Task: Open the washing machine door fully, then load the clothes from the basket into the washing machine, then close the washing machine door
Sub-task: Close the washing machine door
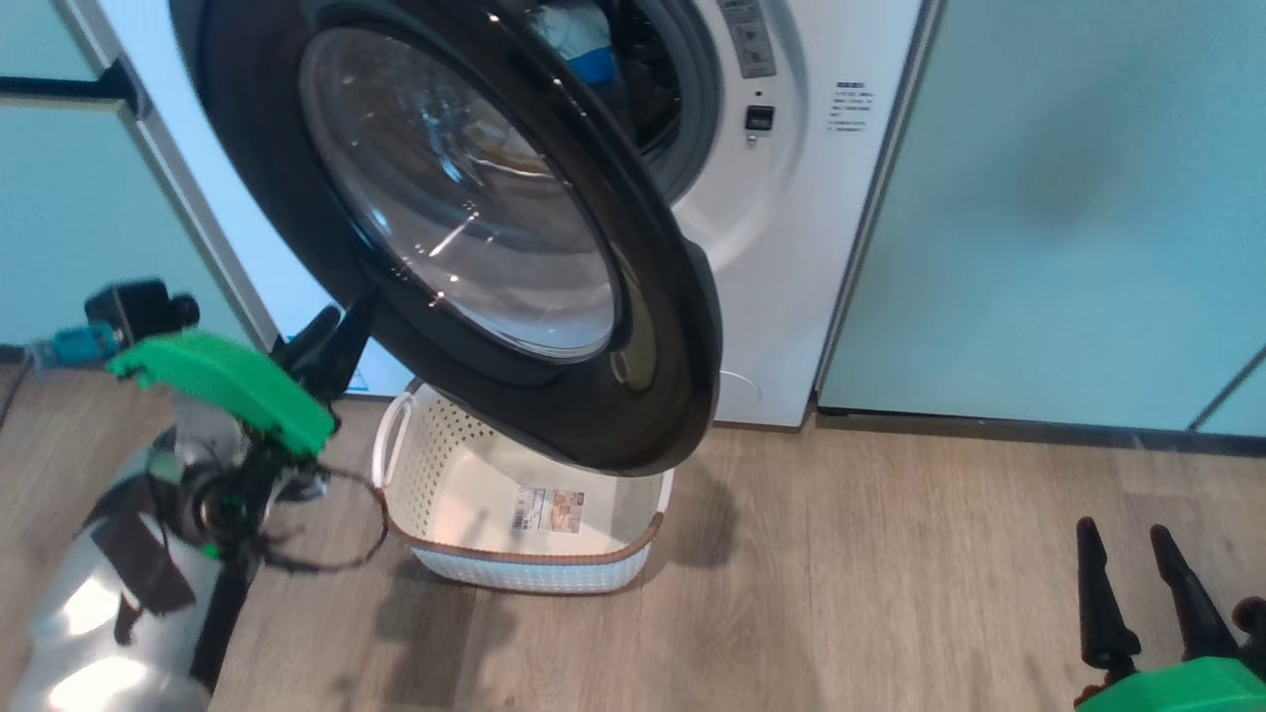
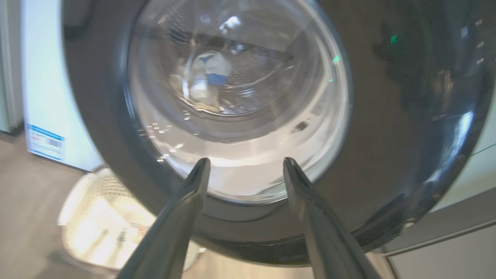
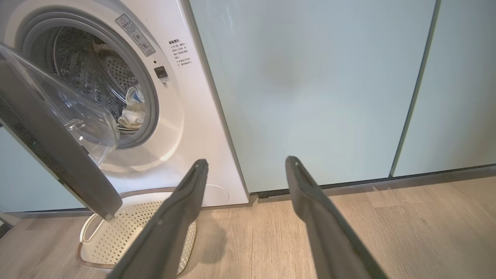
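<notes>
You have the door [image 1: 465, 227] standing partway open on the washing machine [image 1: 781, 247], hanging over the basket [image 1: 539, 557], which sits on the floor [image 1: 841, 593] at the machine's foot, base label showing. The clothes [image 3: 131, 110] lie inside the drum [image 3: 97, 69]. Your left gripper [image 2: 244, 164] is spread, holding nothing, tips at the door's lower rim; contact unclear. Your right gripper [image 3: 246, 162] is spread too, above the floor, well right of the basket

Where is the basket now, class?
In the head view, the basket sits on the floor at lower centre, under the open washing machine door.
</notes>
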Controlling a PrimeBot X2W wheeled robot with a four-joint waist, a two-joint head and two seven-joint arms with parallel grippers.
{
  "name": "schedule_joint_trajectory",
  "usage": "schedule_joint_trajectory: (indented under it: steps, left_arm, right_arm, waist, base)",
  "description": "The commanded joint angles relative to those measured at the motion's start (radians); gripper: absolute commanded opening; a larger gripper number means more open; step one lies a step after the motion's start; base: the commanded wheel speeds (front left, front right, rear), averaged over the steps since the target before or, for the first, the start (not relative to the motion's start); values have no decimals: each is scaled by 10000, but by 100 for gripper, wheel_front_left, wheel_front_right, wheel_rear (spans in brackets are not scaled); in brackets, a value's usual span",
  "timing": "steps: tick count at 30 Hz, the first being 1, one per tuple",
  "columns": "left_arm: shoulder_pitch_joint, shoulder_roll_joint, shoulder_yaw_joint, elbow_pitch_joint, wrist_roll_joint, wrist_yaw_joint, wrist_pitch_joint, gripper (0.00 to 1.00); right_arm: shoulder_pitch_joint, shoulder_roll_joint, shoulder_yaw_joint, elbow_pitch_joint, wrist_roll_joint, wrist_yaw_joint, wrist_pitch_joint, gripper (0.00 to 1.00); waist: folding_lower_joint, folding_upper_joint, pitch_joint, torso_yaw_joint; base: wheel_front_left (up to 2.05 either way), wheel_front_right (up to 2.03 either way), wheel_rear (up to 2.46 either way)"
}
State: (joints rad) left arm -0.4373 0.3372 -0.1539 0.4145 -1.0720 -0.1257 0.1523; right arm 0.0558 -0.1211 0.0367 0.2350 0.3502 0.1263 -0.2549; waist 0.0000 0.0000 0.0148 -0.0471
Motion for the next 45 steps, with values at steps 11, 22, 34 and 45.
schedule_joint_trajectory:
  steps: [11, 22, 34, 45]
  left_arm:
    - [-43, 1141, -1438, 585, 1511, -49, -3291, 100]
    - [657, 660, -788, 627, 3341, -50, -4136, 100]
    - [1988, -695, 1113, -109, 5656, -50, -4140, 100]
    - [2540, -1459, 1661, -409, 6712, -50, -4140, 100]
  right_arm:
    - [-192, -48, 116, -262, -27, 44, -69, 100]
    - [-88, 29, -14, -415, -48, 44, -69, 100]
    - [-21, 158, 12, -406, -115, 44, -69, 100]
    - [18, 231, 11, -323, -127, 44, -69, 100]
  waist:
    - [0, 0, -101, 307]
    - [0, 0, -139, 365]
    - [0, 0, -136, 361]
    - [0, 0, -216, 423]
  base:
    - [0, 0, 0]
    - [0, 0, 0]
    - [0, 0, 0]
    - [0, 0, 0]
